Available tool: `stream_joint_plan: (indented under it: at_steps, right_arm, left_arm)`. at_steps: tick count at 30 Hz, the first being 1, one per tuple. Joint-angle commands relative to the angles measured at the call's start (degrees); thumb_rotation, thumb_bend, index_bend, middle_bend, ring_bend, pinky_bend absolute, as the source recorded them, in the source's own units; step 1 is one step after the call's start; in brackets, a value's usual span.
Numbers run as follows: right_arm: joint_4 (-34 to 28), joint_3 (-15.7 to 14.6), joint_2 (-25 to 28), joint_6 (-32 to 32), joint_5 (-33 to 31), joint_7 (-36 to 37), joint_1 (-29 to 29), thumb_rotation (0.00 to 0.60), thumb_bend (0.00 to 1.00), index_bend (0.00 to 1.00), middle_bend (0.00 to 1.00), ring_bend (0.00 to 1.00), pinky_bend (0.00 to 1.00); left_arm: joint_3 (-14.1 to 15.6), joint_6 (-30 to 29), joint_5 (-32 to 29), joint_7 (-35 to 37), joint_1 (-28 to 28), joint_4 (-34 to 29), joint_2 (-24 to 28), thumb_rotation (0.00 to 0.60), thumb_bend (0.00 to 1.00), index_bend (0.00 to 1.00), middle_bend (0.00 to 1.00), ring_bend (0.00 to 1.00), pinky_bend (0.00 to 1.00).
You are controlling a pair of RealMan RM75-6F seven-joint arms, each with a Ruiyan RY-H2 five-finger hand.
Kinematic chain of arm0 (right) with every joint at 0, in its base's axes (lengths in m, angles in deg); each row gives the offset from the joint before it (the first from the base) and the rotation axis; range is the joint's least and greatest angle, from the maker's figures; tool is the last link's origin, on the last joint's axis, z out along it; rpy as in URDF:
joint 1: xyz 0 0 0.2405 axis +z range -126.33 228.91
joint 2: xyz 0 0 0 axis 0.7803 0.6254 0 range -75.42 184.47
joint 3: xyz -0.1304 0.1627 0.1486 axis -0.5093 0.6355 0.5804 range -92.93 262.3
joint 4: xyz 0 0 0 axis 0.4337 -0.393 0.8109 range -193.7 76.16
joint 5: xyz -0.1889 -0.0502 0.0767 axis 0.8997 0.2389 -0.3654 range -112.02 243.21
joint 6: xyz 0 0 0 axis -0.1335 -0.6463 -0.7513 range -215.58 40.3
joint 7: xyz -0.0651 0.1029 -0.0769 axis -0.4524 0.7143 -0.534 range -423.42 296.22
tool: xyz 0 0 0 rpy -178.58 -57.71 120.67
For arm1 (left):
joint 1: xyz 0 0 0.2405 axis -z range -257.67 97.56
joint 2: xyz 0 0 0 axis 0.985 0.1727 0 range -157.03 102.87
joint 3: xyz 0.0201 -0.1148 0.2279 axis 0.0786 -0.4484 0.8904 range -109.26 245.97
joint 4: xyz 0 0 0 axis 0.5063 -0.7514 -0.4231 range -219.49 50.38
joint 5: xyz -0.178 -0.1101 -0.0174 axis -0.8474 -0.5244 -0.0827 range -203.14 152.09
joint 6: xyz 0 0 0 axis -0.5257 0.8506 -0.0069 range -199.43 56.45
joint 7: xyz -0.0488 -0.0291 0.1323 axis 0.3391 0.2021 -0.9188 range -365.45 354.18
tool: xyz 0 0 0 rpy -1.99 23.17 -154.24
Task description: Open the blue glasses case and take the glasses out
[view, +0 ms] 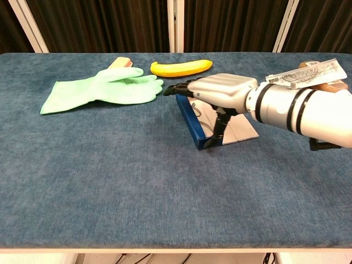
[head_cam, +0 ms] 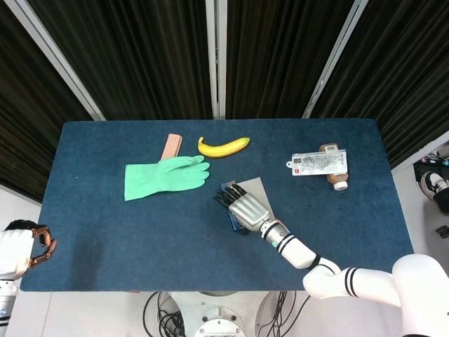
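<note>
The blue glasses case (view: pixel 191 122) lies open; the glasses (view: pixel 204 127) are not yet out. The right hand (head_cam: pixel 245 206) pushes and turns it with its thumb, fingers (view: pixel 177 88) apart, holding nothing.

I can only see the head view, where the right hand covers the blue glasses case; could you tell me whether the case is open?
Observer: Yes. The chest view shows the blue glasses case open, with its grey lid lying flat on the table.
Operator: Thank you. Are the glasses inside?
Observer: Thin wire rims of the glasses show just behind the case's blue wall, so they are not yet out.
Operator: And how is the hand placed?
Observer: The right hand is palm-down over the case, its thumb reaching down at its near end, beside the rims. I cannot tell whether it touches them.
</note>
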Motion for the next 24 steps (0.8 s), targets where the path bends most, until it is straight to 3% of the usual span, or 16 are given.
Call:
stream_joint_plan:
  at_steps: [1, 6, 15, 24]
  right_arm:
    - [-1.28, 1.31, 1.23, 2.28, -1.63, 0.75, 1.42, 0.600, 0.07, 0.00, 0.13, 0.00, 0.00]
    - [1.74, 2.66, 0.53, 6.01, -6.40, 0.09, 3.81, 0.600, 0.17, 0.00, 0.13, 0.00, 0.00]
    - [5.28, 2.61, 0.28, 9.28, -13.89, -2.82, 6.89, 0.600, 0.18, 0.00, 0.16, 0.00, 0.00]
    - [2.30, 3.83, 3.55, 12.40, -11.62, 3.80, 7.19, 0.596, 0.18, 0.00, 0.08, 0.00, 0.00]
  left_arm:
    - [0.03, 0.08, 0.05, 0.20, 0.04, -0.03, 0.08, 0.600, 0.37, 0.66, 0.67, 0.43, 0.34]
    - [0.08, 0.12, 0.13, 0.38, 0.05, -0.15, 0.18, 0.600, 0.37, 0.66, 0.67, 0.43, 0.34]
    - [0.06, 0.27, 0.01, 0.44, 0.12, -0.13, 0.22, 0.600, 0.37, 0.66, 0.67, 0.43, 0.34]
    - [0.07, 0.25, 0.01, 0.36, 0.11, -0.26, 0.26, 0.600, 0.37, 0.66, 0.67, 0.43, 0.34]
